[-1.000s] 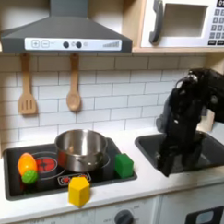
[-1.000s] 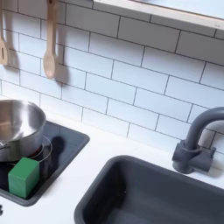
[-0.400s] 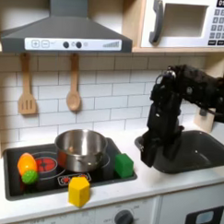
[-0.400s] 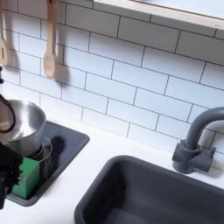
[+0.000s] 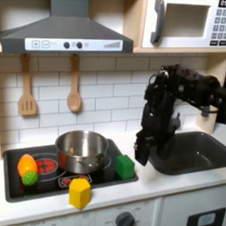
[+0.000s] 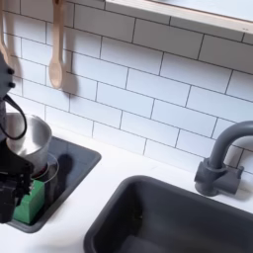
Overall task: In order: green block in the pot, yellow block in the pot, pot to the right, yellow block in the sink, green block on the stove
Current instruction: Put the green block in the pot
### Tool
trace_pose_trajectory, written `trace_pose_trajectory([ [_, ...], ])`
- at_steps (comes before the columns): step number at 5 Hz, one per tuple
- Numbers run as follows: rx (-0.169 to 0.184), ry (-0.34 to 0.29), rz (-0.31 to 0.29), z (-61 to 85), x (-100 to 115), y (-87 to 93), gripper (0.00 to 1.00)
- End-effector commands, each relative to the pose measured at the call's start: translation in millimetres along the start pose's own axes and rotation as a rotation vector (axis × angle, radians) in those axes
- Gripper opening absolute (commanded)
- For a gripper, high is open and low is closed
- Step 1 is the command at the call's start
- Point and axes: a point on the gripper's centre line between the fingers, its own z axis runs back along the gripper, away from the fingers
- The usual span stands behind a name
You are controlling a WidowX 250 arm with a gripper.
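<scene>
- Two blocks wait, one on the stove (image 5: 48,184) and one on the counter in front of it, neither in the pot (image 5: 82,151) yet, so by my judgement the first step is only starting.
- Gripper (image 5: 142,151) hangs low, just off the stove's edge toward the first exterior view's right, likely lining up on the green block (image 5: 125,166).
- Fingers point down; they are spread wide, and nothing is seen pinched.
- Green block sits just below and to the first exterior view's left of the fingertips, near but apart; in the second exterior view the dark gripper (image 6: 14,193) partly covers the green block (image 6: 35,201).
- Yellow block (image 5: 79,192) lies farther from the fingers, at the stove's front.
- Pot stands beyond the green block; sink (image 5: 199,152) lies on the fingers' other side.
</scene>
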Motion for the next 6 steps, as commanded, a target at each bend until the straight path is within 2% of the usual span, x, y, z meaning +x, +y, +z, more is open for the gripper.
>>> trace_pose_trajectory([
  [1, 0.006, -0.007, 0.003, -5.0, 19.8, -0.6, 1.0],
  [2, 0.007, -0.004, 0.01, -7.5, 26.7, -0.9, 1.0],
  [3, 0.025, 0.003, 0.017, -10.2, 34.4, 1.8, 1.0],
  [6, 0.031, 0.022, 0.025, -30.4, 56.5, -2.4, 1.0],
])
